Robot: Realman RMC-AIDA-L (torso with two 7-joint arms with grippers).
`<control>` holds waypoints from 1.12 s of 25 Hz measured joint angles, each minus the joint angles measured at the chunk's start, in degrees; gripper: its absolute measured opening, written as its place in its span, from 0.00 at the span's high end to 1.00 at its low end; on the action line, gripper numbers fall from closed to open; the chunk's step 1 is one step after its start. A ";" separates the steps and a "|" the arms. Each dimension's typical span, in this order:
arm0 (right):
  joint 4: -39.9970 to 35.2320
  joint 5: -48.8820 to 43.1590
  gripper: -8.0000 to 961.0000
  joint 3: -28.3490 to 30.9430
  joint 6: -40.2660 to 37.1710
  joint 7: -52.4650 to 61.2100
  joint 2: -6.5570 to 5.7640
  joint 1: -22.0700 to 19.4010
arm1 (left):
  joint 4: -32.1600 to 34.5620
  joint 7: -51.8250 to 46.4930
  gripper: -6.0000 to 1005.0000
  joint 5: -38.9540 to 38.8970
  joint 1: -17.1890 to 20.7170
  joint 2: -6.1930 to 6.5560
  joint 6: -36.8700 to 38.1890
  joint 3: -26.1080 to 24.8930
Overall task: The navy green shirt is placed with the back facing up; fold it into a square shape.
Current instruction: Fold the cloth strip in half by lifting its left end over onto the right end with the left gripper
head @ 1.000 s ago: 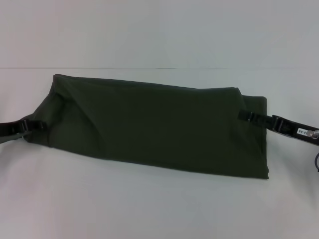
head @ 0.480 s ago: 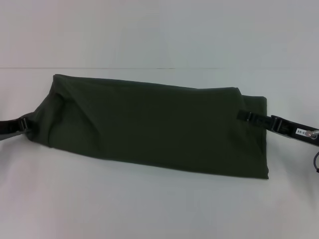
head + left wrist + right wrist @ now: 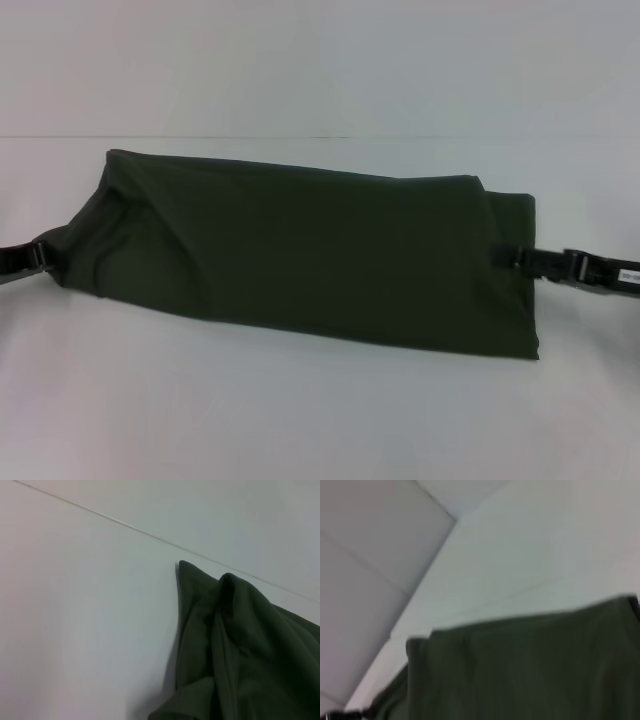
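Right gripper (image 3: pixel 505 256) lower than before — fingers' spread unclear, left gripper (image 3: pixel 45 254) likewise, navy green shirt (image 3: pixel 300 250) unmoved

My head cam: looks down across the table (image 3: pixel 300 420) | wrist cams: close, low, one per end | shared: shirt (image 3: pixel 310 250)

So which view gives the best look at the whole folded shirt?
The head view: the navy green shirt lies as one long folded band, left gripper and right gripper at its ends. The left wrist view shows only a bunched corner, the right wrist view one edge.
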 joint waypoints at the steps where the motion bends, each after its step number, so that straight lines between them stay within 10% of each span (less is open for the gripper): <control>1: -1.18 -2.17 0.07 -0.87 -1.16 3.48 -0.87 0.27 | 0.00 0.03 0.99 0.00 0.02 0.11 0.41 -0.05; 9: -7.54 -22.54 0.07 -3.96 -8.98 29.17 -5.84 8.26 | 0.06 0.79 0.99 0.00 0.00 0.37 0.80 -0.06; 28: -7.06 -32.41 0.07 -4.74 -6.72 32.52 -1.18 11.64 | 0.08 1.63 0.99 -0.01 -0.24 0.39 0.83 -0.18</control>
